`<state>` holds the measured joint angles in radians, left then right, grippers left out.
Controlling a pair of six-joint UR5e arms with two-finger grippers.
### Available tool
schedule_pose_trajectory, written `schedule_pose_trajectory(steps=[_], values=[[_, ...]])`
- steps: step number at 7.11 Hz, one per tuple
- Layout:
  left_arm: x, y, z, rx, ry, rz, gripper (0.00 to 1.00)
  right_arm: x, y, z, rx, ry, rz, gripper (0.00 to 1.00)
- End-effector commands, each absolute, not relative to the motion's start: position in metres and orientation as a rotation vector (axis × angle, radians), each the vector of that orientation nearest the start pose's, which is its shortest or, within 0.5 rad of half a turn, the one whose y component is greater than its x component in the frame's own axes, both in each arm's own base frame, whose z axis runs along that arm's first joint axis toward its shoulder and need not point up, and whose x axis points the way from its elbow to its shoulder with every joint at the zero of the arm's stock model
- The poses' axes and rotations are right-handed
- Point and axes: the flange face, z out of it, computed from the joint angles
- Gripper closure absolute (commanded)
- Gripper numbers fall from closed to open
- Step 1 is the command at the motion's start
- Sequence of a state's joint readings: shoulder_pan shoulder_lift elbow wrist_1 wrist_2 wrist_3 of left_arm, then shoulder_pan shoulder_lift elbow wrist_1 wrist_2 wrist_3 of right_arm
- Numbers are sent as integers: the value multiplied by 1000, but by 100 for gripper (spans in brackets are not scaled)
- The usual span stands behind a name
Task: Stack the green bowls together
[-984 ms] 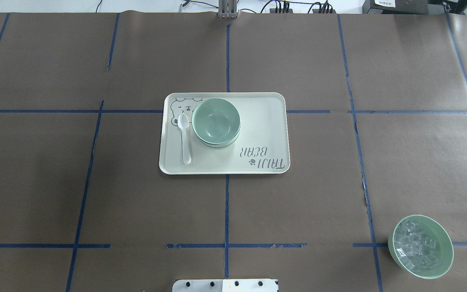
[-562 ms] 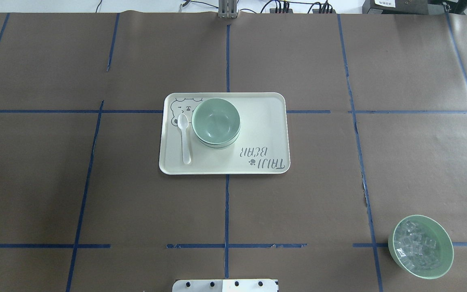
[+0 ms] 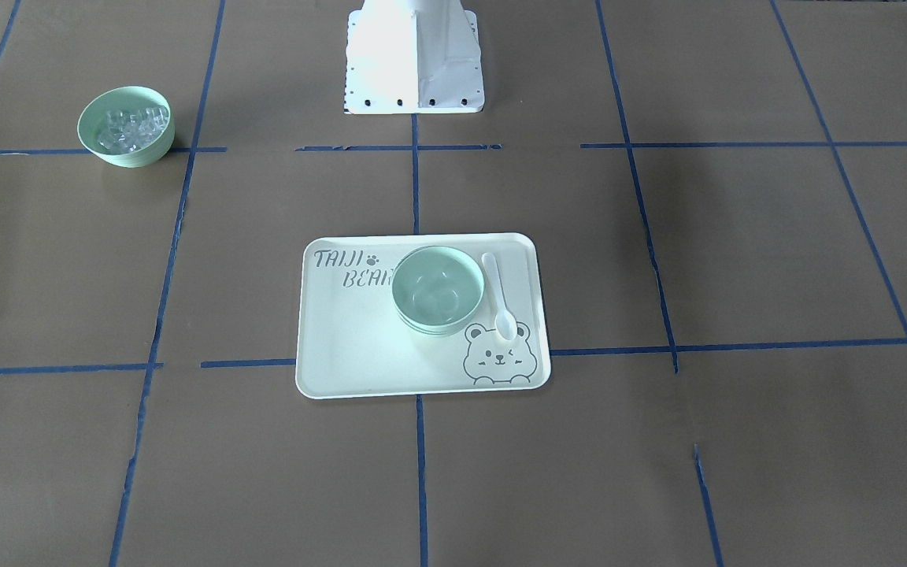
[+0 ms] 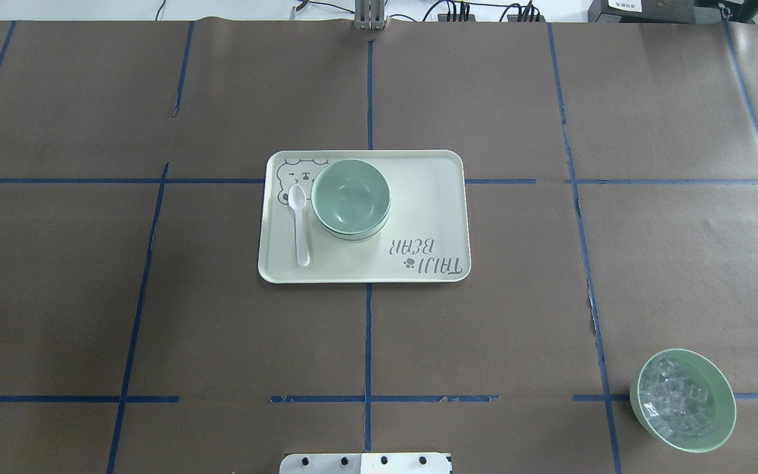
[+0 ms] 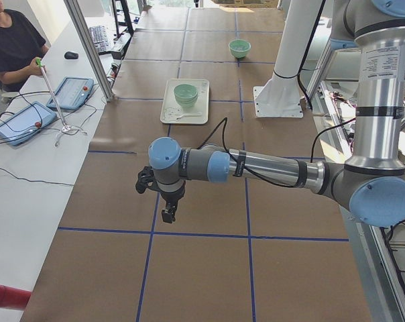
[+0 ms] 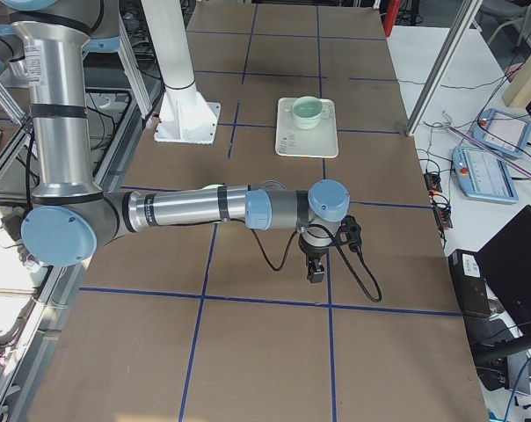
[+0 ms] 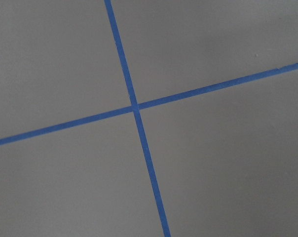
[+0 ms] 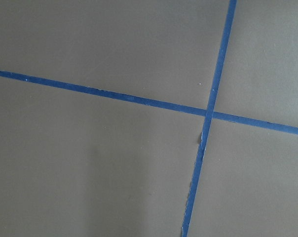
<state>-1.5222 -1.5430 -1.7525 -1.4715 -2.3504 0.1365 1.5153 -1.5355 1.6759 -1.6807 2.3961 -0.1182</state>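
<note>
The green bowls (image 4: pixel 351 197) sit nested in one stack on the cream tray (image 4: pixel 425 197), left of its middle in the overhead view. The stack also shows in the front view (image 3: pixel 438 290), the left view (image 5: pixel 186 94) and the right view (image 6: pixel 307 110). My left gripper (image 5: pixel 167 215) hangs over bare paper far from the tray, seen only in the left view. My right gripper (image 6: pixel 315 272) hangs over bare paper at the other end, seen only in the right view. I cannot tell whether either is open or shut. Both wrist views show only brown paper and blue tape.
A white spoon (image 4: pixel 299 224) lies on the tray beside the stack. A mint bowl of clear cubes (image 4: pixel 683 400) stands near the front right of the table. The robot's white base (image 3: pixel 414 55) is at the table edge. An operator (image 5: pixel 11 40) sits at a side desk.
</note>
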Motion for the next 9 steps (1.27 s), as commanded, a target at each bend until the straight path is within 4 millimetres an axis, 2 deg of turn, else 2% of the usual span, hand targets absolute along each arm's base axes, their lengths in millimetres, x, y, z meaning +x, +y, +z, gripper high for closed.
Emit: schedule_pose_trajectory(steps=[1,3,5,6,9], values=[[-39,-474,608,42,782,178,0,31,-509,595,45,-825,-169,0],[-41,-483,596,69,769,189,0,31,-509,596,43,-825,-165,0],[-40,-485,598,63,777,192,0,29,-509,600,36,-823,-165,0],[-41,-483,593,71,775,192,0,29,-508,603,32,-814,-166,0],[-42,-475,612,33,780,176,0,21,-509,606,26,-812,-184,0]])
